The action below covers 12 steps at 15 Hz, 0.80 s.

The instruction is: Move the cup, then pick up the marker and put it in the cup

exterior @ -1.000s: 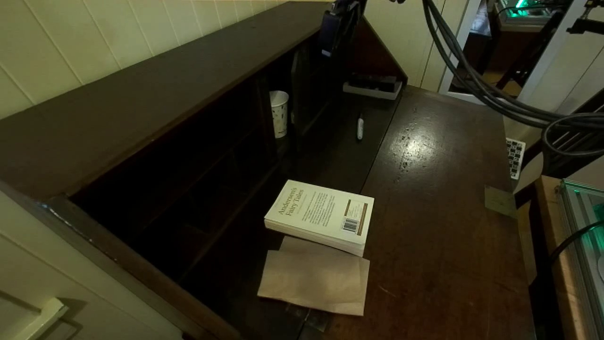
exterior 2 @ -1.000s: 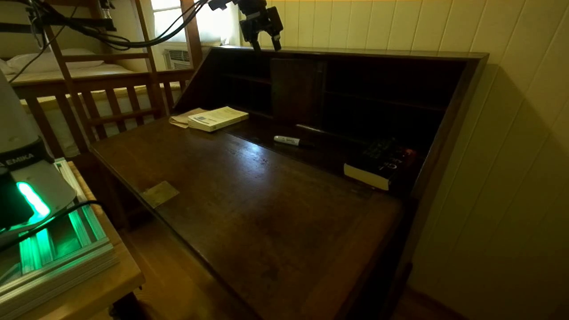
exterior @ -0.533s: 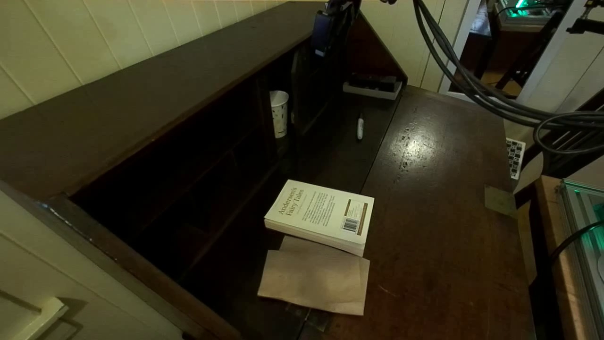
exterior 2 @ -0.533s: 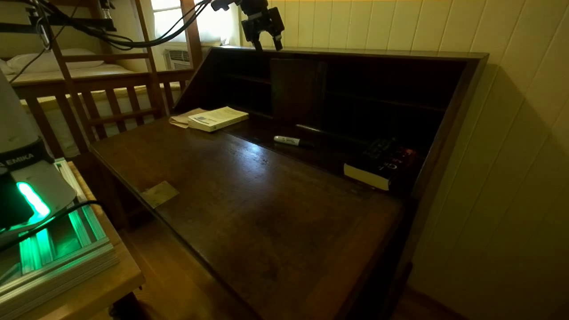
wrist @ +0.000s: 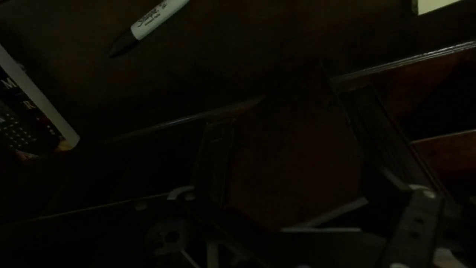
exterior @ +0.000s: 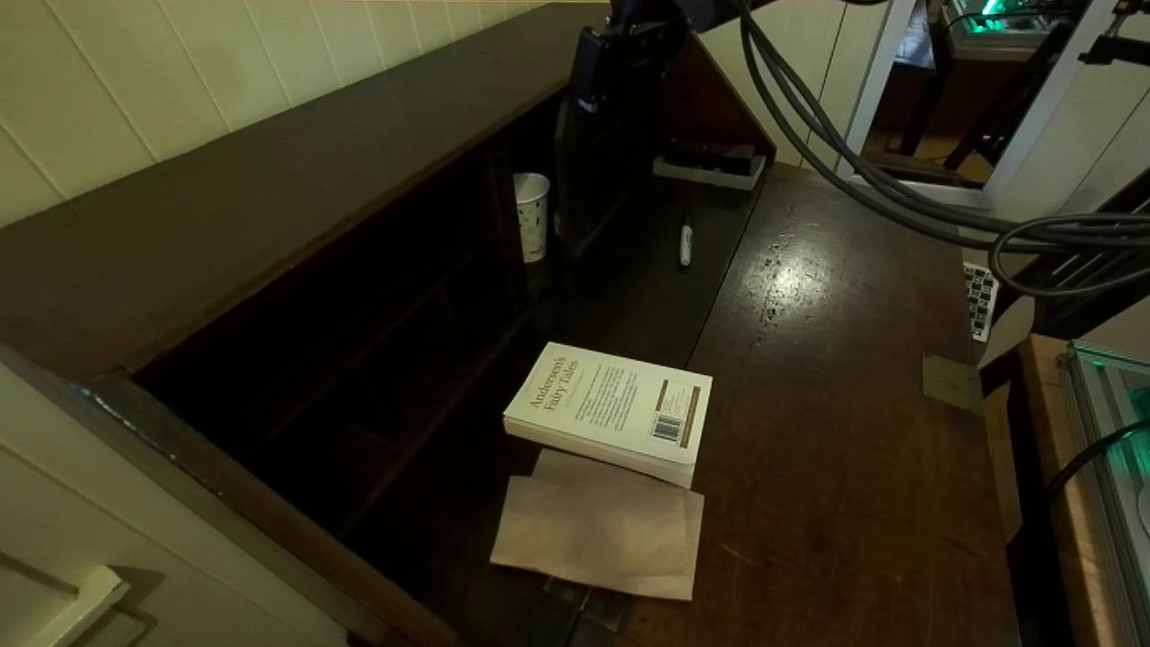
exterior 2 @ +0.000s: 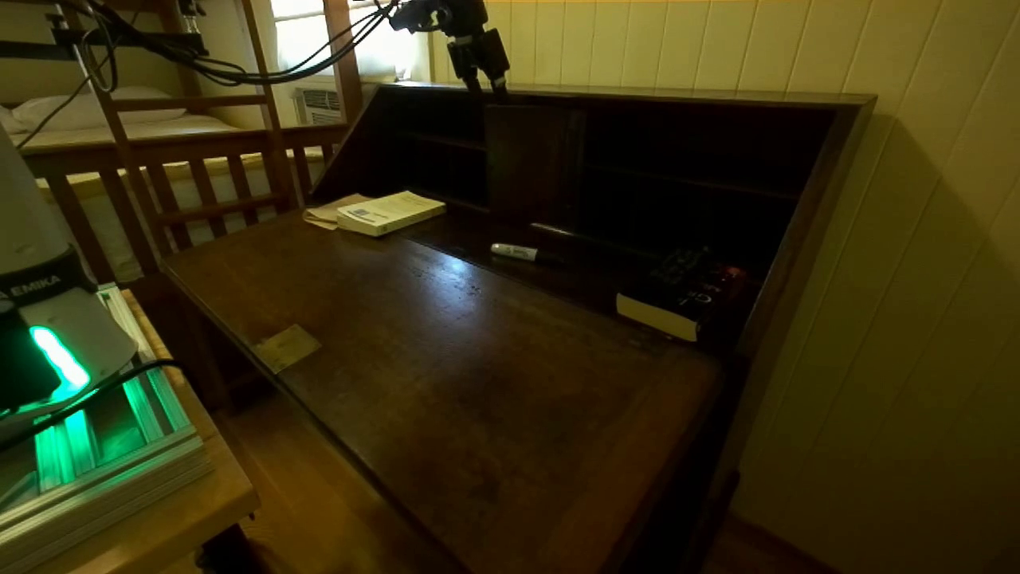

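The gripper [exterior 2: 487,88] is basically black; below it, white marker [exterior 2: 514,252] with a dark cap [wrist: 123,43], white cup [exterior: 533,225] with dark flecks.

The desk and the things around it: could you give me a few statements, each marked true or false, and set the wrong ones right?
1. The paper cup stands upright. True.
2. The marker lies on the desk. True.
3. The marker is being gripped. False: the pincer is open and apart from it.
4. The pale book shows the title Andersen's Fairy Tales. True.
5. The pale book lies open. False: it is closed, like the dark book.
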Each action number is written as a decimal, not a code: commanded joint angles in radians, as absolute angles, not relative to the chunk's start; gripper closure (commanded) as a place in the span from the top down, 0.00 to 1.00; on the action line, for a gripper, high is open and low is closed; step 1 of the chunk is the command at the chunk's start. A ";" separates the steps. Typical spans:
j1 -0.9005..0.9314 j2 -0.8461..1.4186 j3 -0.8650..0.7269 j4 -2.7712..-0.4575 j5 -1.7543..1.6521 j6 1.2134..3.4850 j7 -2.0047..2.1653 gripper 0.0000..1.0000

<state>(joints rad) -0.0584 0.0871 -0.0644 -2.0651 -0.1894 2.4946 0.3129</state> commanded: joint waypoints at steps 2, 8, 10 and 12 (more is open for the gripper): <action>-0.048 0.118 -0.061 -2.062 -0.089 2.572 0.334 1.00; -0.036 0.135 -0.055 -2.065 -0.031 2.644 0.327 1.00; -0.036 0.144 -0.056 -2.062 -0.020 2.657 0.324 1.00; -0.035 0.154 -0.057 -2.061 -0.012 2.658 0.324 1.00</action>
<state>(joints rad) -0.0416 0.1332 -0.0544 -2.0651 -0.0518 2.6334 0.3212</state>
